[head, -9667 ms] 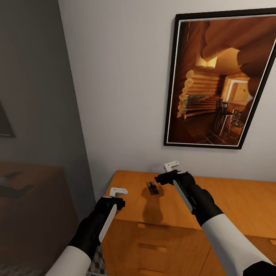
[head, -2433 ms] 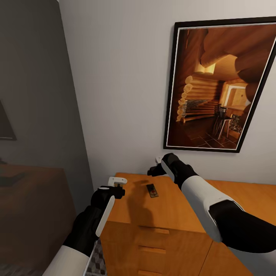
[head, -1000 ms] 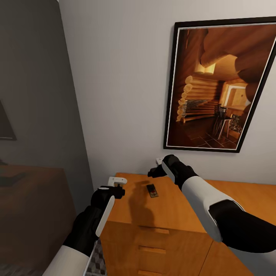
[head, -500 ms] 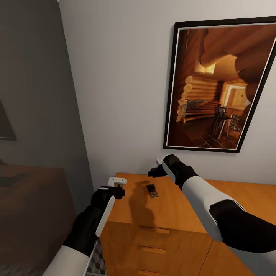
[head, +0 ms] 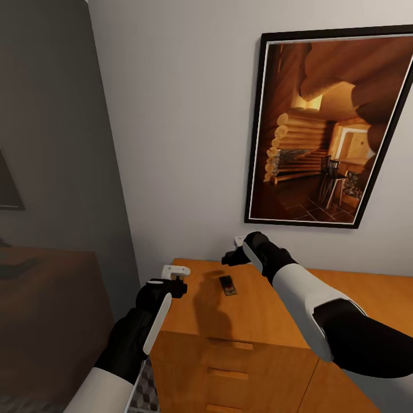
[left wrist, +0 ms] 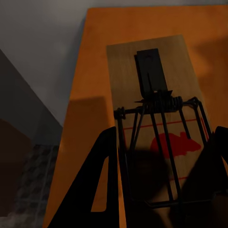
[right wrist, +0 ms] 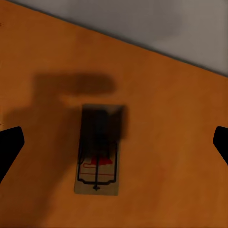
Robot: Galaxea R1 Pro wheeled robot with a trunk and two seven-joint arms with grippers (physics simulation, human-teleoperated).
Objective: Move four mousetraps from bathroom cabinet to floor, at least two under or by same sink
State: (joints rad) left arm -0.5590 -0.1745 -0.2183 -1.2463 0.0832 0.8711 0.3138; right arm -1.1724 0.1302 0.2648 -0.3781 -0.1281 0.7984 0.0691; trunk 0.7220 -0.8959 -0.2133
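Observation:
One mousetrap (head: 228, 284) lies flat on top of the orange-brown cabinet (head: 258, 321), near its left end. My right gripper (head: 229, 257) hovers just behind it, close to the wall. In the right wrist view that mousetrap (right wrist: 98, 156) sits straight below the open right gripper (right wrist: 114, 142). My left gripper (head: 176, 285) is at the cabinet's left edge. The left wrist view shows a second mousetrap (left wrist: 142, 66), pale wood with a red mouse print, with the left gripper (left wrist: 164, 137) shut on its sides.
A large framed picture (head: 332, 126) hangs on the white wall above the cabinet. Drawer fronts (head: 229, 373) face me below. A dim grey wall (head: 51, 143) and a brown surface (head: 46, 310) stand at the left. Cube-patterned floor tiles (head: 144, 390) show beside the cabinet.
Since the oldest frame my right gripper has moved left to just behind the lying mousetrap, near the wall, and the view has shifted a little. Nothing has moved in the last second.

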